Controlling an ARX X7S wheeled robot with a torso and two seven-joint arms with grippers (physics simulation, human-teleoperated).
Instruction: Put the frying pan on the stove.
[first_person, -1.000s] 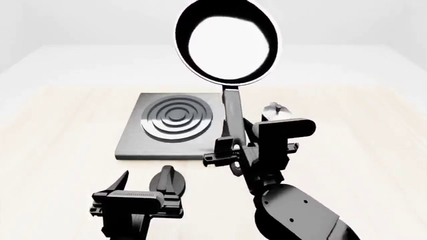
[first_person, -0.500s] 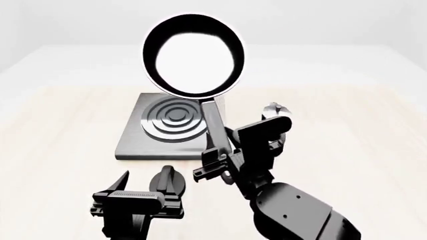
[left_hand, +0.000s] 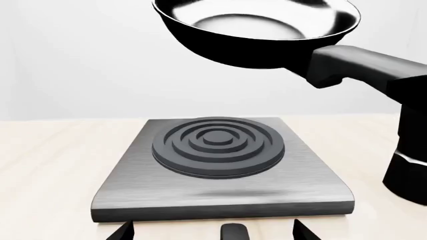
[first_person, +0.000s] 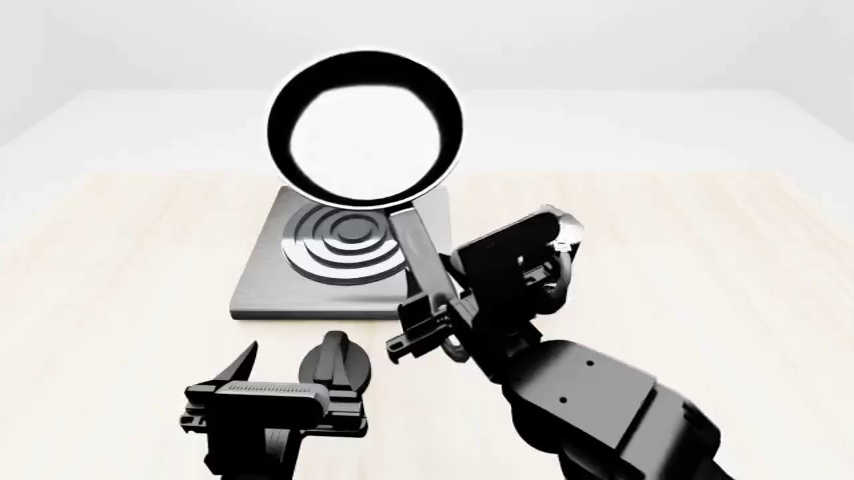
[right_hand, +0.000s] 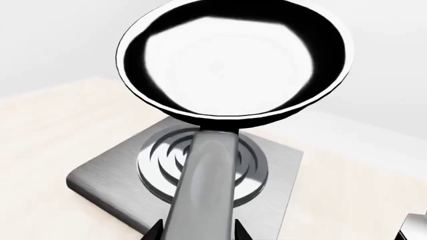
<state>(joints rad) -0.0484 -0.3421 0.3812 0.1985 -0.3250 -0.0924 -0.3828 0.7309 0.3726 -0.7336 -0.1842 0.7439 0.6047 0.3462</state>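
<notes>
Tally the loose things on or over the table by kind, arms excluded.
Frying pan: 1, held in the air above the stove by the right hand
Stove: 1
Knob: 1
Silver-lidded pot: 1, mostly hidden behind the right arm
Total: 4

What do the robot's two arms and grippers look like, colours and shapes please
Both are black. The left gripper has two flat dark fingers on a boxy block with a grey ribbed strip. The right gripper is blocky and angular, on a thick rounded glossy arm dotted with small screw holes. No cables or markings visible.
</notes>
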